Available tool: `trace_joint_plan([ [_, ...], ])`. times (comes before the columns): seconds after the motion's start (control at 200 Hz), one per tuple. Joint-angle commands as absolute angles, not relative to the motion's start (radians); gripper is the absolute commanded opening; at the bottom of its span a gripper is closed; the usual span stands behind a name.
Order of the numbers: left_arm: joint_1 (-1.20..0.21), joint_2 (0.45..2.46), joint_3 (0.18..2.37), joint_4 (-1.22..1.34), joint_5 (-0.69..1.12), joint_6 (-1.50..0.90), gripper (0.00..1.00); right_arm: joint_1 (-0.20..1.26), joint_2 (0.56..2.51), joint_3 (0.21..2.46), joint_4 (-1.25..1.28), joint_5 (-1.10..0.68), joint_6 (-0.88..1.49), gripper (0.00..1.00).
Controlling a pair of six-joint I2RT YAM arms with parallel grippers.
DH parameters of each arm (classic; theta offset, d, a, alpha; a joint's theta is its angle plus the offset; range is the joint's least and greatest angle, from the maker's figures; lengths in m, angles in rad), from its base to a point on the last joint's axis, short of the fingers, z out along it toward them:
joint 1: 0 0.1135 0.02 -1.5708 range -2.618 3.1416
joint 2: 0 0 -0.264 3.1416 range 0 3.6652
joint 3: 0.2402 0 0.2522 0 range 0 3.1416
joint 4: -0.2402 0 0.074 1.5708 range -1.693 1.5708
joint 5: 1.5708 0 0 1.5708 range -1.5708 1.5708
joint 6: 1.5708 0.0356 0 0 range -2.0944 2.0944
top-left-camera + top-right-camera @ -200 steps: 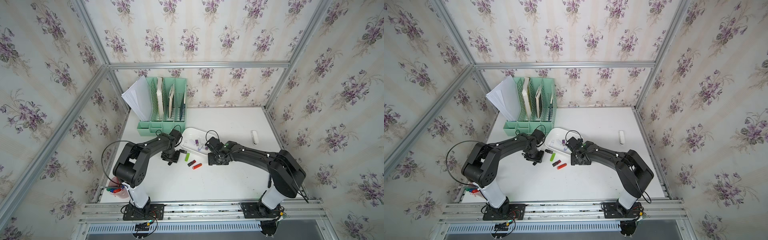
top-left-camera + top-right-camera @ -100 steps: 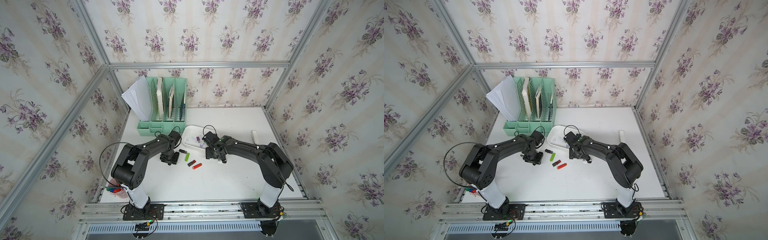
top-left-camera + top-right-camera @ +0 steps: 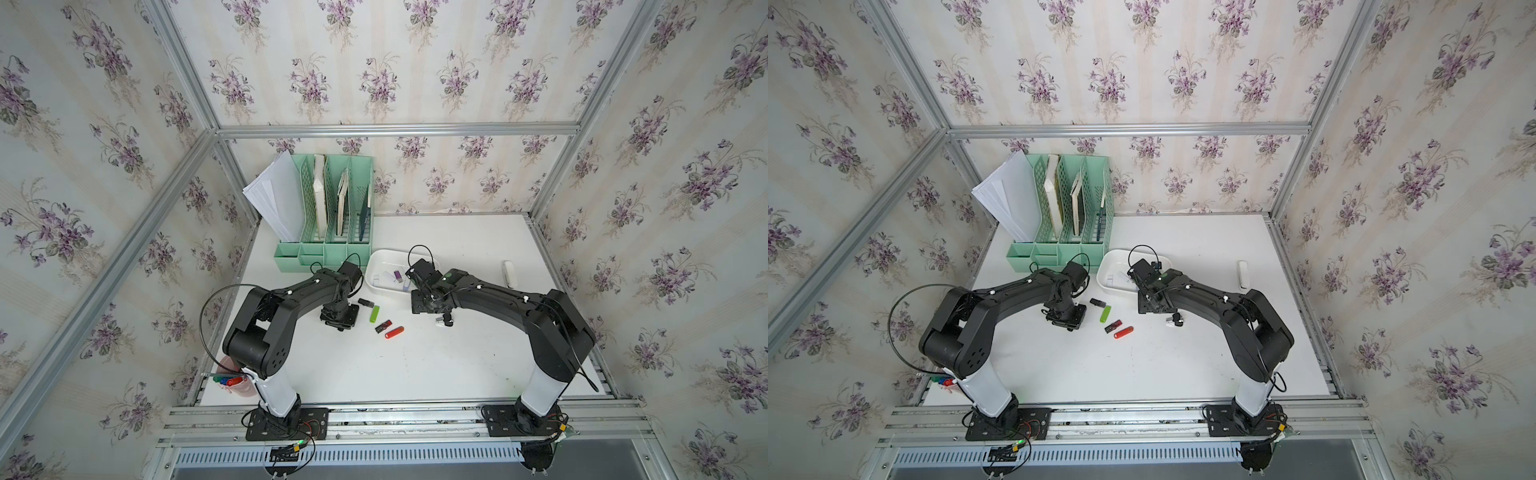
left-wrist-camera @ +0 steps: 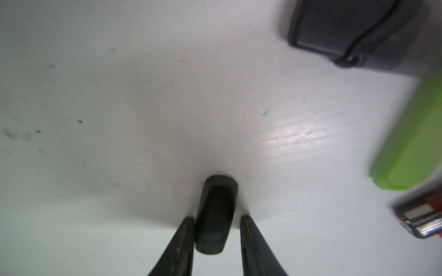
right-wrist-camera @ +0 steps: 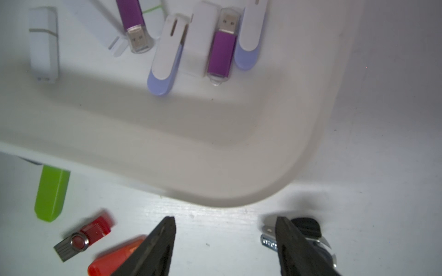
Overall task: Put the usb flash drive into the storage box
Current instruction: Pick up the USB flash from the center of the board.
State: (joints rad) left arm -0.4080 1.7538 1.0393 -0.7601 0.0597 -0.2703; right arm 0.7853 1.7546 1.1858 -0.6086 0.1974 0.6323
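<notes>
A small black usb flash drive [image 4: 215,208] lies on the white table between the fingers of my left gripper [image 4: 216,219]. One finger touches it and a thin gap shows at the other, so the gripper is open. In both top views the left gripper [image 3: 338,320] points down beside a black drive [image 3: 365,302], a green one [image 3: 375,313], a black-and-red one [image 3: 383,326] and a red one [image 3: 394,332]. The white storage box [image 3: 376,266] [image 5: 215,155] holds several drives. My right gripper [image 5: 224,219] hangs open and empty before its corner, with a black-and-silver swivel drive [image 5: 306,227] by one finger.
A mint-green file organizer [image 3: 328,216] with papers stands at the back left. A pink pen cup [image 3: 232,374] sits at the front left edge. A small white object [image 3: 508,273] lies at the right. Metal frame rails border the table.
My left jaws have narrowed round the small black drive. The right arm's elbow swung in and back out, while its gripper stayed near the box's front corner.
</notes>
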Motion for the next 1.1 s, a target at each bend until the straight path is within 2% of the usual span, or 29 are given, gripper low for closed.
trace_joint_plan([
  [0.0, -0.407, 1.761, 1.046, -0.765, 0.061, -0.278, 0.34, 0.825, 1.74, 1.153, -0.614, 0.178, 0.701, 0.71],
  [0.39, -0.407, 1.764, 1.052, -0.77, 0.061, -0.276, 0.29, 0.961, 1.842, 1.205, -0.604, 0.113, 0.777, 0.7],
  [0.574, -0.407, 1.769, 1.052, -0.772, 0.064, -0.278, 0.29, 0.982, 1.891, 1.257, -0.658, 0.135, 0.764, 0.7],
  [0.854, -0.407, 1.776, 1.06, -0.773, 0.064, -0.275, 0.29, 0.986, 1.861, 1.245, -0.642, 0.126, 0.816, 0.7],
  [1.094, -0.407, 1.779, 1.06, -0.775, 0.065, -0.273, 0.3, 0.995, 1.919, 1.316, -0.679, 0.188, 0.818, 0.71],
])
